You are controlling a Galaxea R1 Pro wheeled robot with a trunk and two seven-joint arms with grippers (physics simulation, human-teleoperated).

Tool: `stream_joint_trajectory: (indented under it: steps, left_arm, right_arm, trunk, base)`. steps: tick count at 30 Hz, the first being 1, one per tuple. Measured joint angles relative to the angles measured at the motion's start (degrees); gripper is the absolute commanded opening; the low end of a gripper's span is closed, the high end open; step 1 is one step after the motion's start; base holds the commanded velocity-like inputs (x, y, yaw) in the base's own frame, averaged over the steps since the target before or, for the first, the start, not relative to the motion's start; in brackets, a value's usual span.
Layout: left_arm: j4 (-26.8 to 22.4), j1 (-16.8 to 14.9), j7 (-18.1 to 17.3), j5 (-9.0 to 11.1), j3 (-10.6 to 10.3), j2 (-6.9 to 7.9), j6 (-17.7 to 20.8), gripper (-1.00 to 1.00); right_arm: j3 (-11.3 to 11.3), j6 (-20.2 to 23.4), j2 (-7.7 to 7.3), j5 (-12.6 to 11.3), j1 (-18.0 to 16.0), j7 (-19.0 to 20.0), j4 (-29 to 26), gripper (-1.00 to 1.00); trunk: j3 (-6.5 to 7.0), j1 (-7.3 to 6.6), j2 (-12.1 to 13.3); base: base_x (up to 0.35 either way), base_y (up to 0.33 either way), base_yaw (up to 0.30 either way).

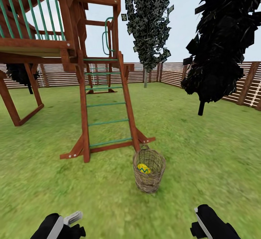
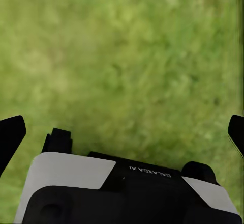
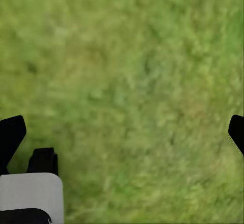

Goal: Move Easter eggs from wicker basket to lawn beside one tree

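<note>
Since I'm parked out on the lawn [image 1: 203,148] with nothing in either end effector, the whole thing comes down to where the wicker basket [image 1: 149,172] sits relative to my arms. Big stuff first: there's a wooden play structure [image 1: 54,43] with a green-runged ladder [image 1: 107,105] ahead and to my left, and two dark columnar trees [image 1: 217,40] back toward the fence [image 1: 170,72]. No pale thick-trunked tree in sight, so I'd guess I'll have to go looking for one later.

The basket stands upright on the grass just in front of the ladder's foot, ahead of me and a bit right of centre. It's closer to my right end effector [image 1: 203,219] than my left end effector [image 1: 70,221], though well apart from both. Both are spread wide open over bare grass, going by the wrist views.

Inside the basket I can make out one Easter egg [image 1: 143,168], yellow with a zigzag band. The other two I can't see.
</note>
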Motion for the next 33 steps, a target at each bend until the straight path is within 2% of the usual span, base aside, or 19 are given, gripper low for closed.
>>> stream_joint_trajectory:
  steps: [33]
  left_arm:
    - [0.0, 0.0, 0.0, 0.07, -0.02, 0.06, 0.0, 1.0]
  right_arm:
    - [0.09, 0.0, 0.17, 0.04, 0.0, 0.0, 0.06, 1.0]
  trunk:
    - [0.0, 0.0, 0.0]
  base:
    - [0.35, 0.0, 0.0]
